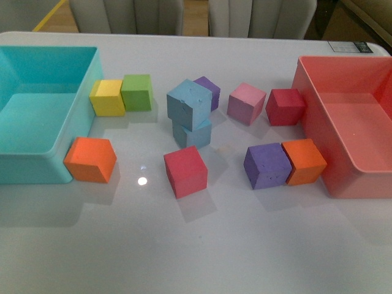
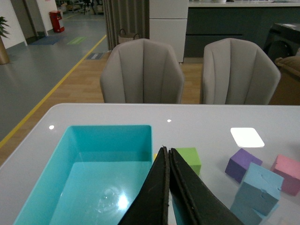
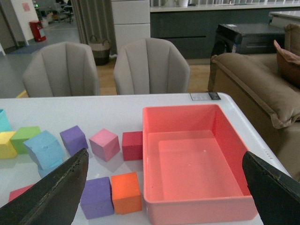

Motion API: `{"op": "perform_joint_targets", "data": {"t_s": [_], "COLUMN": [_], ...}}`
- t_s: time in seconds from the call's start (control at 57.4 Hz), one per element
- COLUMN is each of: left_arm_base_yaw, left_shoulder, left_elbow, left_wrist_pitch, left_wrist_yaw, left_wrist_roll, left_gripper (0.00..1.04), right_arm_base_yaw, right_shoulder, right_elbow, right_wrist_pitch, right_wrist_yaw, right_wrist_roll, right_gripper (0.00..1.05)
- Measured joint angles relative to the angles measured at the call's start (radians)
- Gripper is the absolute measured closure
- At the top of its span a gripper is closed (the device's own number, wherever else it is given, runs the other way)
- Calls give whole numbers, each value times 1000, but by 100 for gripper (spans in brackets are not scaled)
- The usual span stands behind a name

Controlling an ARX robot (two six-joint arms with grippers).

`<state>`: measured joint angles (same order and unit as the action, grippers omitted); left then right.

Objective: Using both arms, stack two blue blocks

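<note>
Front view, white worktop (image 1: 202,245): upper blue block (image 1: 189,101) sits on lower blue block (image 1: 195,133), twisted out of line and overhanging it toward 10 o'clock; the stack stands near the centre of the worktop. Purple cube (image 1: 208,90) is just behind the stack at 1 o'clock, partly hidden by it. Red cube (image 1: 185,171) lies near the stack at 6 o'clock. Pink cube (image 1: 246,103) and dark red cube (image 1: 285,106) lie at 3 o'clock of the stack, close to each other. Second purple cube (image 1: 267,165) touches an orange cube (image 1: 304,161), which sits against the pink bin (image 1: 312,110). Yellow cube (image 1: 108,97) and green cube (image 1: 136,92) touch, beside the teal bin (image 1: 86,92); another orange cube (image 1: 90,159) rests against the bin's near corner. No arm appears in the front view. Left wrist view: left fingers (image 2: 168,187) pressed together with nothing between them, above the teal bin's edge. Right wrist view: right fingers (image 3: 61,190) spread wide apart, empty, the pink bin between them.
</note>
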<state>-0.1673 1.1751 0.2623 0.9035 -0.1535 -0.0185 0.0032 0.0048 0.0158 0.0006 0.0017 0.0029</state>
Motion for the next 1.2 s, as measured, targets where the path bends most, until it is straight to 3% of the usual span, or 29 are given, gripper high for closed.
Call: {"op": "perform_joint_targets", "data": {"t_s": [0.383, 0.453, 0.54, 1.202], "left_arm_base_yaw": [79, 124, 161, 164], "left_shoulder": [-255, -302, -330, -792], "left_elbow": [-151, -168, -208, -248], "left_wrist_pitch": [-101, -132, -106, -521], "left_wrist_yaw": [74, 139, 144, 154], "left_wrist_roll": [8, 9, 9, 10], "left_gripper": [103, 103, 103, 103], "right_arm_base_yaw": [0, 0, 0, 0], "right_shoulder": [0, 0, 0, 0], "right_elbow": [0, 0, 0, 0], "right_wrist_pitch": [0, 0, 0, 0], "right_wrist_yaw": [-1, -2, -1, -2], "right_wrist_roll": [0, 0, 0, 0], "right_gripper": [9, 9, 9, 9]}}
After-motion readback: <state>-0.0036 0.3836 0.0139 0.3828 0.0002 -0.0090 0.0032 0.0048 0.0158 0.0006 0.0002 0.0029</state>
